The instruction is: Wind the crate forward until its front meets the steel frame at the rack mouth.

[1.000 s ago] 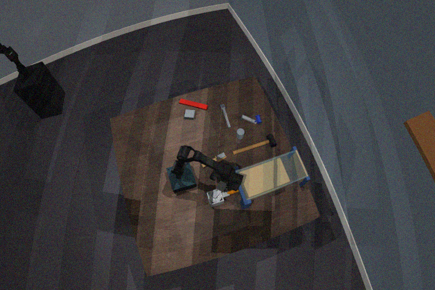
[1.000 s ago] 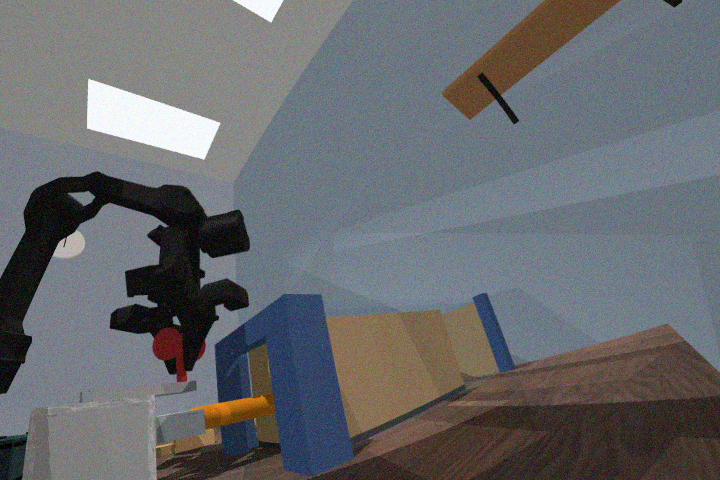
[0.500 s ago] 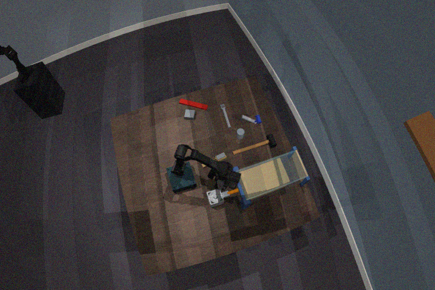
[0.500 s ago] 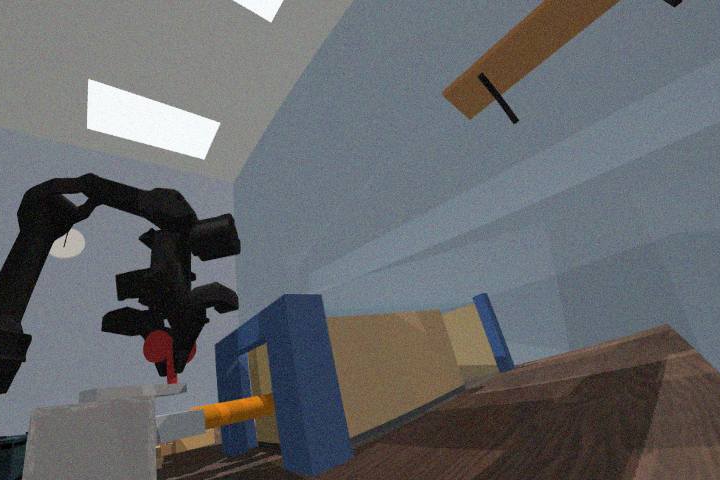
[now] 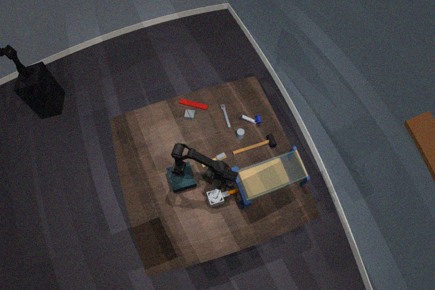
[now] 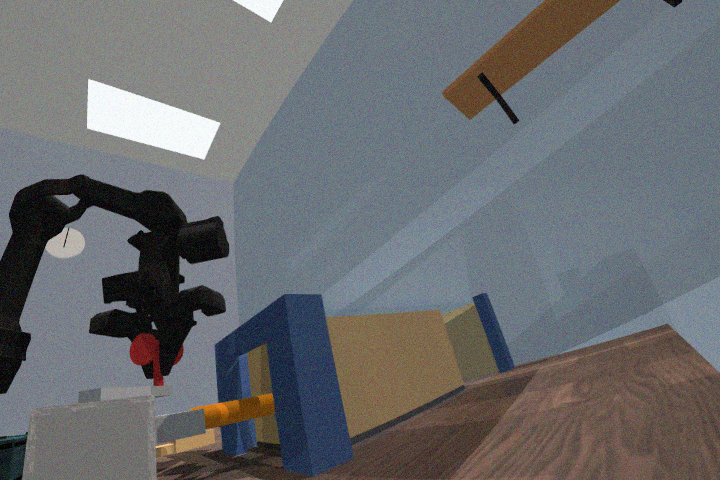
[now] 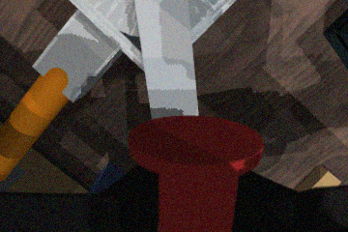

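Note:
The hand winch [image 5: 215, 198] [image 6: 92, 444] is a pale box on the bench. The winch handle's flat grey arm [image 6: 120, 392] [image 7: 169, 63] lies level across its top. My gripper [image 6: 158, 359] [image 7: 182, 159] is shut on the handle's red knob [image 7: 196, 137], at the arm's outer end. An orange strap [image 5: 232, 192] [image 6: 239, 410] [image 7: 29, 121] runs from the winch into the cubby's mouth. The tan crate [image 5: 264, 177] [image 6: 395, 367] sits flat inside, its front close behind the blue frame [image 6: 310, 362]. I cannot tell whether they touch. The square key is hidden.
The clear-panelled cubby [image 5: 298, 165] extends right of the winch. A mallet [image 5: 252, 147], grey cylinder [image 5: 240, 133], wrench [image 5: 226, 116], blue-headed hammer [image 5: 249, 118], red bar [image 5: 193, 104] and grey block [image 5: 190, 113] lie behind. A small grey-and-yellow item [image 5: 220, 156] lies beside my arm.

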{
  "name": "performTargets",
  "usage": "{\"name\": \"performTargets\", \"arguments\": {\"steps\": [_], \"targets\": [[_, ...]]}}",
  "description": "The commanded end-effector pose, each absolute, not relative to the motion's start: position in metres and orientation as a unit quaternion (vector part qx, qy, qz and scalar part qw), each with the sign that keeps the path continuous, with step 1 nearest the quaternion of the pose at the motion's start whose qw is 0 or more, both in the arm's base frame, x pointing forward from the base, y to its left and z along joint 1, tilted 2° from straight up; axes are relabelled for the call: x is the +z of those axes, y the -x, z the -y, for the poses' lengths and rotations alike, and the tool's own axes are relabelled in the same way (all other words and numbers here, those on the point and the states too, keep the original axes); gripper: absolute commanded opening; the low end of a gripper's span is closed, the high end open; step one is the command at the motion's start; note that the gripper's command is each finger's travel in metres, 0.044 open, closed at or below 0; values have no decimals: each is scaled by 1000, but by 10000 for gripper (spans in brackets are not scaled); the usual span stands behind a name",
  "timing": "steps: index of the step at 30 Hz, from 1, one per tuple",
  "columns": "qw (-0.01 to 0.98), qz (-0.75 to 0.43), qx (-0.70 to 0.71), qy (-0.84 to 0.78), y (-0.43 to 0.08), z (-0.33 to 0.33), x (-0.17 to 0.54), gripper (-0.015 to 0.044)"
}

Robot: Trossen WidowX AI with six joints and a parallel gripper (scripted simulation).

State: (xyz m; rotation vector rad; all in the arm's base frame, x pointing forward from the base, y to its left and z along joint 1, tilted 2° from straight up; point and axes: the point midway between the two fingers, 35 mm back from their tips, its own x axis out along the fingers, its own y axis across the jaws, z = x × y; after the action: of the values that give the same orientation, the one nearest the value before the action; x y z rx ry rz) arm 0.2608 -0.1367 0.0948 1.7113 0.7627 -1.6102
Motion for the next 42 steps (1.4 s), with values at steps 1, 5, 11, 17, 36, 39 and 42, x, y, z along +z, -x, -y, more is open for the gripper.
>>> {"name": "performTargets", "arguments": {"steps": [1, 5, 11, 17, 36, 39, 42], "targets": [[320, -299, -620, -650, -249, 130, 93, 0], [320, -299, -621, -650, -245, 128, 92, 0], [320, -300, -621, -650, -238, 126, 92, 0], [320, -300, -621, -650, -231, 125, 91, 0], [319, -300, -622, -649, -208, 124, 90, 0], [319, -300, -622, -649, -204, 124, 90, 0], [319, -300, -622, -649, -201, 124, 90, 0]]}}
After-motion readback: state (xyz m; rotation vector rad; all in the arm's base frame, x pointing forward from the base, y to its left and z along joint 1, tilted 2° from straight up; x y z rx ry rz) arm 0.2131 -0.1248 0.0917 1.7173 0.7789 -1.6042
